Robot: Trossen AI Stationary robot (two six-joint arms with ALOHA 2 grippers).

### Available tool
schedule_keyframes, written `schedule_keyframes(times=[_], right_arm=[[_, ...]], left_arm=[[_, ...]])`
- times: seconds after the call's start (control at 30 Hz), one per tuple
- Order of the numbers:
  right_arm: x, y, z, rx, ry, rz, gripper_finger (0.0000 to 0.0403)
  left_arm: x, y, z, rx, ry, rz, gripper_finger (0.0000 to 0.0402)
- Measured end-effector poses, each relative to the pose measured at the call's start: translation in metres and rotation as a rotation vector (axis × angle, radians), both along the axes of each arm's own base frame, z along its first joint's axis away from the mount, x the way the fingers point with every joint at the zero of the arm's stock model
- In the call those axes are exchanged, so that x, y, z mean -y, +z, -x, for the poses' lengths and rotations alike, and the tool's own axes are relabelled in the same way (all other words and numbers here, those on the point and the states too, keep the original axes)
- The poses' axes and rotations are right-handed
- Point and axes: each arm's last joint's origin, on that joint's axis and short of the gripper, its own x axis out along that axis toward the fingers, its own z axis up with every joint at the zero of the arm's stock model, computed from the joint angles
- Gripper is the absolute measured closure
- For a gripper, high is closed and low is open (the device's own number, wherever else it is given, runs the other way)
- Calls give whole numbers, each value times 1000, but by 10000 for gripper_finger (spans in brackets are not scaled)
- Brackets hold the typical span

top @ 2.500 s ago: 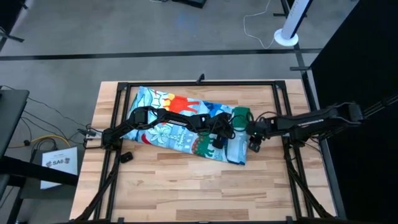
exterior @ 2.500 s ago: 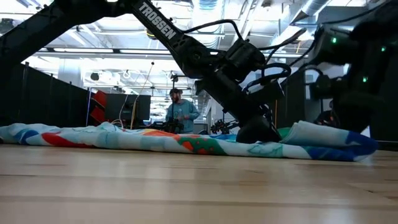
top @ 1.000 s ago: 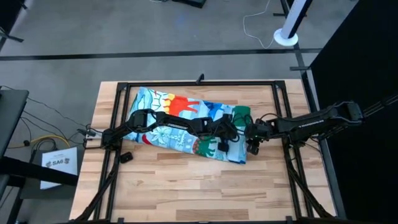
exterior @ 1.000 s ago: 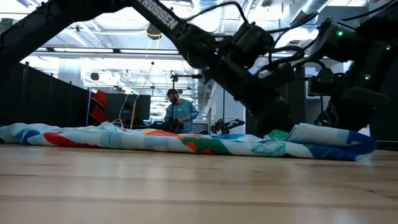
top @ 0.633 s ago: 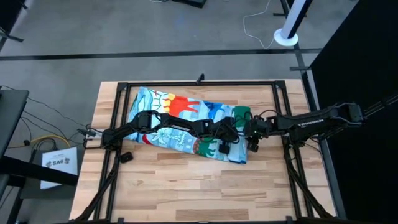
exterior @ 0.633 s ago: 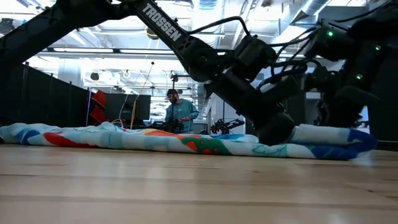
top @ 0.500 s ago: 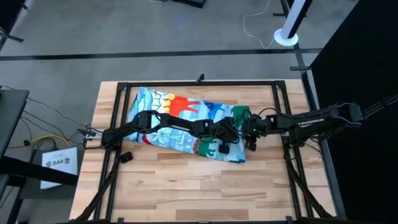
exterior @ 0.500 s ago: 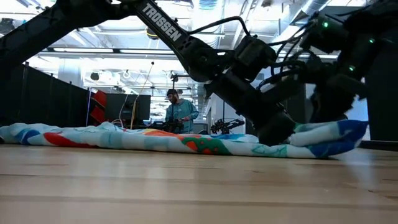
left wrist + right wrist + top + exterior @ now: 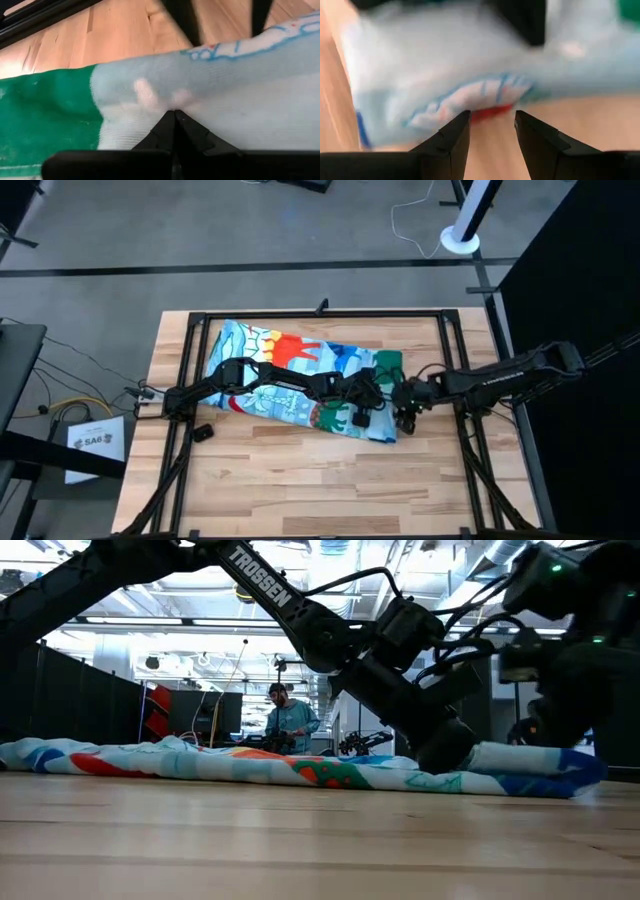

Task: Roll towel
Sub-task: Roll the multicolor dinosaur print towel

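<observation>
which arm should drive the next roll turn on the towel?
Probably left: its gripper is shut, pinching the towel at the rolled end. The right gripper is open beside that end, holding nothing.

Evenly and brightly lit from above, with soft, faint shadows under the arms. Backlit at table height by glaring ceiling lights [image 9: 150,620], arms silhouetted. Motion-smeared at the right wrist, out of focus up close.

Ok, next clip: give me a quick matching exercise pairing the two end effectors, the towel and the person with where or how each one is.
Things:
1. left end effector
2. right end effector
3. towel
4. person

States:
A. spread along the table, folded over at one end
B. shut, pressed on cloth
C. standing in the room behind
D. open, at the towel's edge

Pairs: 1-B, 2-D, 3-A, 4-C
</observation>
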Motion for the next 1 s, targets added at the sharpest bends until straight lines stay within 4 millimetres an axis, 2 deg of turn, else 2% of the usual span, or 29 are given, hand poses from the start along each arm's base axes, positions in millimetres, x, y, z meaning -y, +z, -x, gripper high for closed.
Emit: schedule_keyframes(times=[0.2,0.33,0.5,0.7,0.8,0.9,1.0], right_arm=[[-19,-3,10,-78,51,-16,257],[-23,-3,11,-84,77,-9,257],[-28,-4,13,-87,77,3,257],[-35,-2,11,-25,91,39,257],[-36,-9,13,-4,84,37,257],[-37,-23,21,5,79,29,257],[-40,-25,23,11,67,13,257]], left_arm=[[0,0,-1,10,0,-2,402],[0,5,0,14,13,-15,402],[3,28,5,-40,31,-33,402],[4,81,15,-55,72,-11,402],[6,97,23,-85,106,46,402],[13,101,24,-92,97,129,402],[33,93,26,-125,45,180,402]])
